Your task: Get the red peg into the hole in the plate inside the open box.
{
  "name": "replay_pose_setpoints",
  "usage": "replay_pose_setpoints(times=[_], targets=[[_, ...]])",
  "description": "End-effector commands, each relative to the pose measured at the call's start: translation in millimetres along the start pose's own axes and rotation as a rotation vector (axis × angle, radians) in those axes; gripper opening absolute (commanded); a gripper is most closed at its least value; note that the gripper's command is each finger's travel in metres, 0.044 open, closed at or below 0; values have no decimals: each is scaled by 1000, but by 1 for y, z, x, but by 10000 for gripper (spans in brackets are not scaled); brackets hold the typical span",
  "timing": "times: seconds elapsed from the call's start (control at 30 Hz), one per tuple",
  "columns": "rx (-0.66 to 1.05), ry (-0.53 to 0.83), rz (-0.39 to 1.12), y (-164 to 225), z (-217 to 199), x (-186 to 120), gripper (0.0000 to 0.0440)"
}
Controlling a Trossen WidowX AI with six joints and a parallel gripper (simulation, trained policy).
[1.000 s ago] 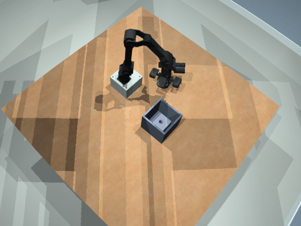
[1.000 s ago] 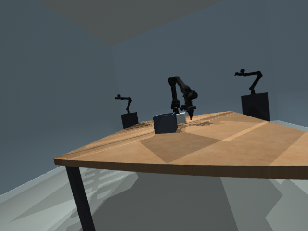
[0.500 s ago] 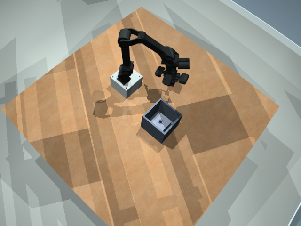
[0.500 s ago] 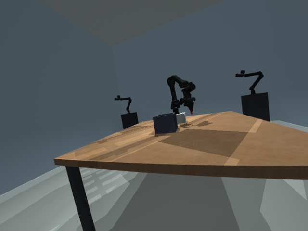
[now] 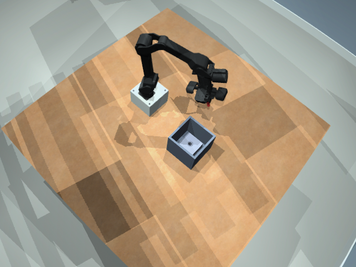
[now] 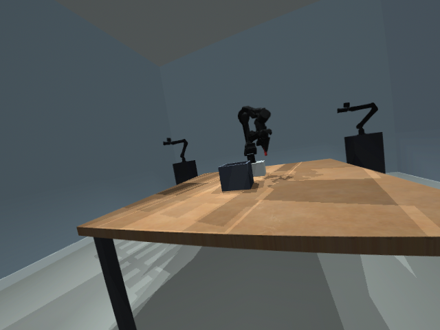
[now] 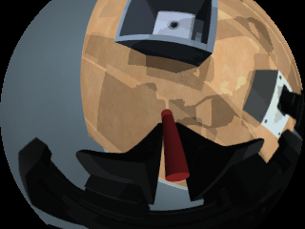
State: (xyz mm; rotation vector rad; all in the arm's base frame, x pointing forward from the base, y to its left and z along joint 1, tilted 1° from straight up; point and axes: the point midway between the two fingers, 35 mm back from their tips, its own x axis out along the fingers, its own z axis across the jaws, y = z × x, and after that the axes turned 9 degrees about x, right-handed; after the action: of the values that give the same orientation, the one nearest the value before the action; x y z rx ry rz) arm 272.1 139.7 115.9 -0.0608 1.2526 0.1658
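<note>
From up here, the gripper (image 5: 207,100) hides all but a red speck of the peg (image 5: 208,104) at its five o'clock. Across the table, the near wall of the open box (image 6: 236,177) covers its whole inside. By the fingers, the box (image 7: 164,44) runs off the edge at twelve o'clock.

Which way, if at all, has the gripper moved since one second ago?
Yes, upward: in the exterior view, the tip of the gripper was level with the white base block; now it's above the block's top edge.
</note>
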Motion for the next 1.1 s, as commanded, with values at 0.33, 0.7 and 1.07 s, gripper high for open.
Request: replay_pose_setpoints(times=[0.33, 0.7, 1.07], targets=[[25, -1, -91, -54, 19, -15, 0], [44, 52, -136, -91, 20, -13, 0], [48, 109, -148, -119, 20, -5, 0]])
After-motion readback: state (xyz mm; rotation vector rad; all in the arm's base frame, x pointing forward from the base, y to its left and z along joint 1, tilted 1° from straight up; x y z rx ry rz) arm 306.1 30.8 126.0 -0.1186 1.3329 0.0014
